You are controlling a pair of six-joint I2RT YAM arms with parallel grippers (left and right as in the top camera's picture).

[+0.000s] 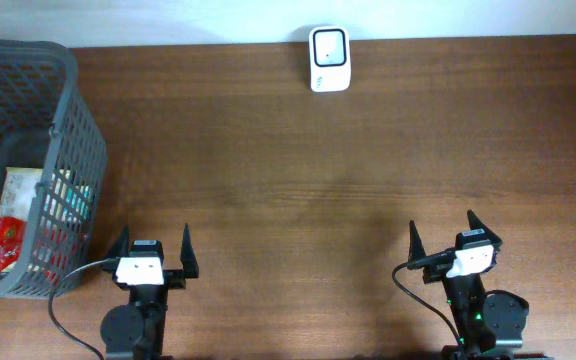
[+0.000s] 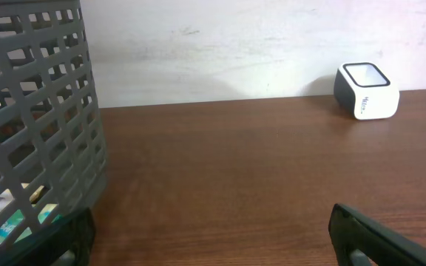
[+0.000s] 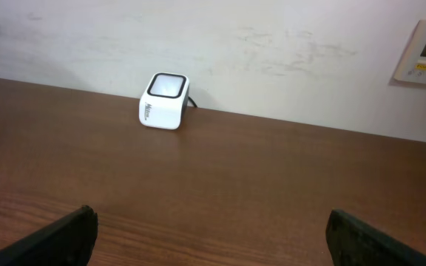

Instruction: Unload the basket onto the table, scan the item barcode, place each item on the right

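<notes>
While both arms sit at the near edge of the table, my left gripper and right gripper stand wide open, with only bare wood between the fingers. The items lie in the grey basket at the left, just beside my left gripper: a red packet and what may be a pale carton, hard to read through the mesh. The scanner stands at the far edge, near the middle, well apart from both grippers.
</notes>
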